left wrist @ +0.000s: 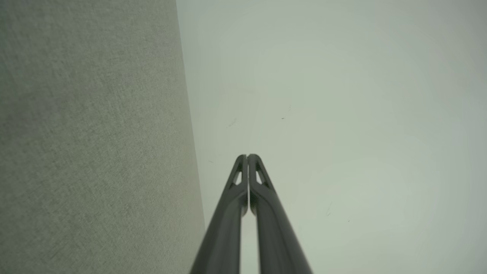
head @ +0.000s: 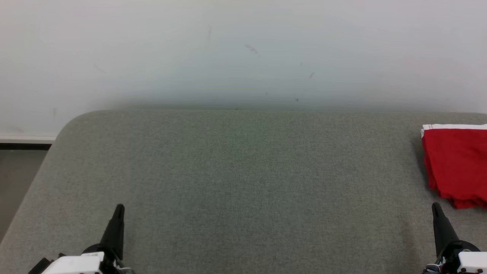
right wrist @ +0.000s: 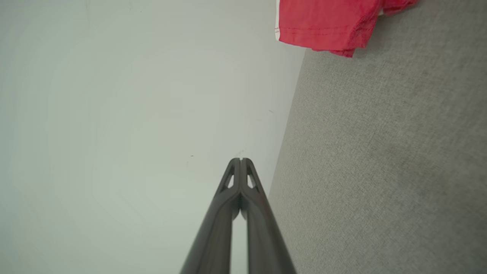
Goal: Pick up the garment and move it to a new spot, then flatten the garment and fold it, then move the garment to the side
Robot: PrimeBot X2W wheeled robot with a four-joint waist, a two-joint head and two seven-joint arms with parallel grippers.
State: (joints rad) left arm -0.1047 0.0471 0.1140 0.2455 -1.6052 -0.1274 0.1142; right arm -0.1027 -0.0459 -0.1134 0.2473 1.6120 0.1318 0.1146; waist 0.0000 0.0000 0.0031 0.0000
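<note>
A red garment [head: 456, 167] with a white band along its far edge lies folded at the right edge of the grey felt table [head: 243, 182]; the picture's edge cuts it off. In the right wrist view the garment [right wrist: 327, 23] sits at the top. My left gripper [head: 119, 207] rests low at the near left, shut and empty, its tips pressed together in the left wrist view [left wrist: 247, 155]. At the near right, just in front of the garment and apart from it, my right gripper [head: 435, 205] is shut and empty, tips together [right wrist: 240, 159].
The table has a rounded far-left corner [head: 76, 118] and stands against a pale wall [head: 243, 53] with faint marks. Floor shows past the table's left edge [head: 19, 179].
</note>
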